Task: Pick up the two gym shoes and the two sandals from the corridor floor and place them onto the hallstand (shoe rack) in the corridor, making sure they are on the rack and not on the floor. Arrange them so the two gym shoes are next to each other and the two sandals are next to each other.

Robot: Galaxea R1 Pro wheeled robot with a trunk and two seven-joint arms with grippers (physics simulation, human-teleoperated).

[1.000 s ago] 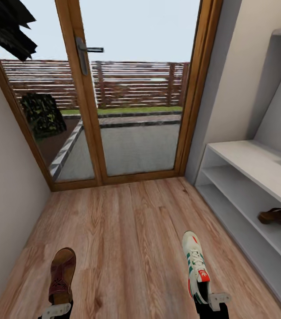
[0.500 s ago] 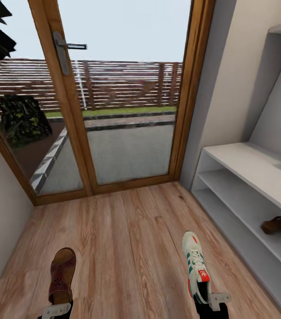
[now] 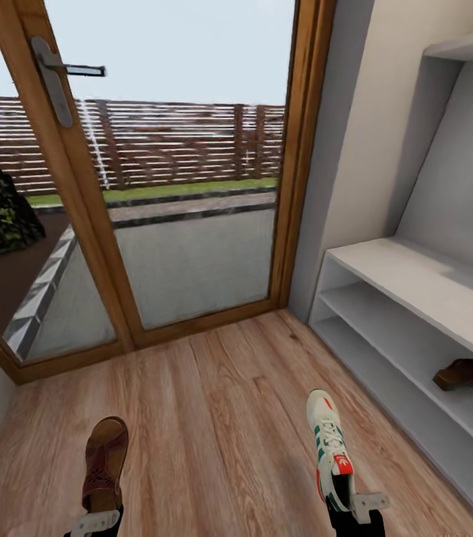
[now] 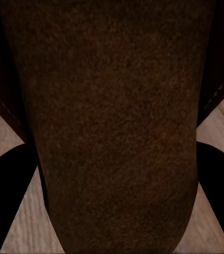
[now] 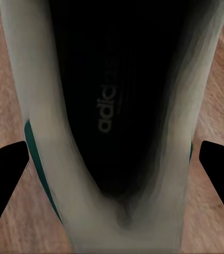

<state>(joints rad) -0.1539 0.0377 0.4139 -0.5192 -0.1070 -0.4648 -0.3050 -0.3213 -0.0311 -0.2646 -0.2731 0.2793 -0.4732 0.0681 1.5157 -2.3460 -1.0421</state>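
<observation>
Since a second ago the whole head view has swung right: the door frame has slid toward the left edge and more of the rack has come in, while both arms and their loads sit where they were in the picture. That reads to me as the base or head turning, not the things moving.

My left gripper [image 3: 96,520] is closed on the heel of a sandal [image 3: 104,462], toe pointing away; its wrist camera looks straight down the brown insole [image 4: 112,121] with the dark fingers [image 4: 8,196] flanking it. My right gripper [image 3: 357,507] is clamped on the heel of a sneaker [image 3: 331,444], and its wrist camera looks into the shoe's dark opening [image 5: 117,95]. Both shoes hang above the floor [image 3: 214,418], well apart from each other.

The rack [image 3: 415,272] stands along the right wall, and the other sandal [image 3: 464,374] already lies on its lower shelf, toward the right edge of the picture.

So I judge the job under halfway: one sandal placed, two shoes in hand and not yet on the rack. Of the second sneaker I cannot say where it lies. Next, the held sandal belongs beside its mate.
</observation>
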